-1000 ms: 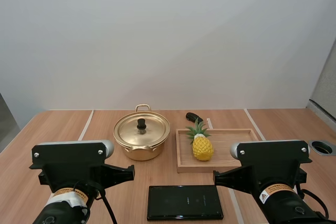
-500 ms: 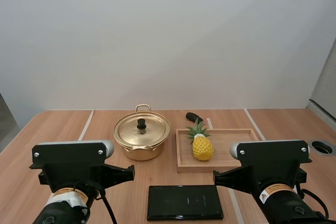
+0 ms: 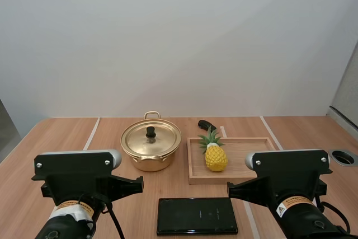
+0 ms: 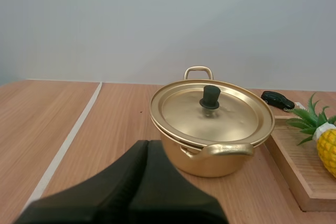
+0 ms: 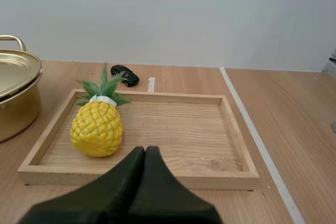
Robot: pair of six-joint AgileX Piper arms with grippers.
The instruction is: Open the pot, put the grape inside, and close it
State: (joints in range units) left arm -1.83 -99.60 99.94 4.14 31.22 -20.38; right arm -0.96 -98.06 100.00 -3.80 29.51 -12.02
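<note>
At the near edge of the table, both my arms sit low and back: my left gripper has its two fingers pressed together into one dark wedge, holding nothing, aimed toward the gold pot; my right gripper is likewise closed on nothing, aimed at the wooden tray. Lid: seated on the pot, black knob upright at its centre. Tray: just right of the pot, carrying a yellow pineapple toward its pot-side end. No grape lies anywhere in view; the fruit present is the pineapple. Small black object: on the table behind the tray. Black slab: flat between my arms. Change over the last second: none, with arms, pot, lid and fruit all holding position. Judgement: a closed pot with no grape outside it suggests the job is done and the lid should stay on; what the pot holds is hidden.
</note>
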